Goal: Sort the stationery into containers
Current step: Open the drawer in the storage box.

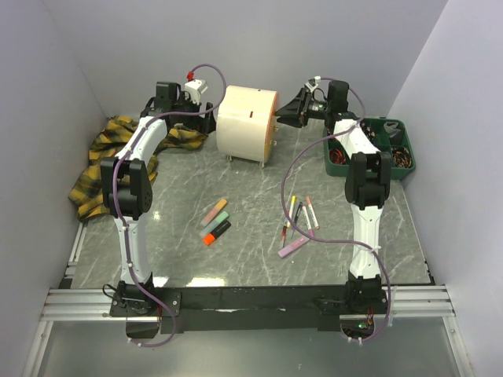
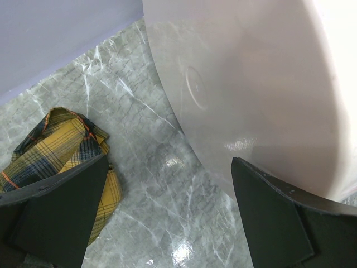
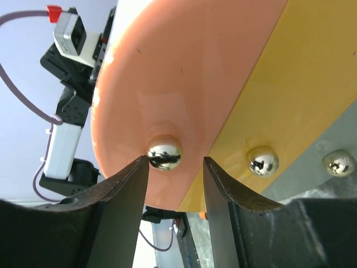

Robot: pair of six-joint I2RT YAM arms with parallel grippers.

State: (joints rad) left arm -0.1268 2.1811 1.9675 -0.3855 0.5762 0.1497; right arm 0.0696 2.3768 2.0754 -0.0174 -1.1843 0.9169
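Observation:
The cream cylindrical cabinet [image 1: 245, 122] lies at the back centre, its orange drawer front [image 1: 272, 129] facing right. My right gripper [image 1: 284, 116] is open at that front. In the right wrist view the drawer's chrome knob [image 3: 164, 153] sits between the tips of my open gripper [image 3: 175, 162], close to the left finger [image 3: 120, 195]. My left gripper [image 1: 206, 110] is open and empty by the cabinet's back wall [image 2: 251, 84]. Orange [image 1: 214, 212], green [image 1: 218, 220] and black-and-red [image 1: 218, 233] highlighters lie mid-table. Thin pens [image 1: 297, 216] and a pink highlighter [image 1: 293, 248] lie to their right.
The dark green tray [image 1: 397, 169] stands at the back right, beside my right arm, with small items in it. The plaid cloth [image 1: 106, 161] is bunched at the back left and also shows in the left wrist view [image 2: 61, 139]. Two more chrome knobs [image 3: 262, 161] stick out from the yellow and grey-green drawer fronts.

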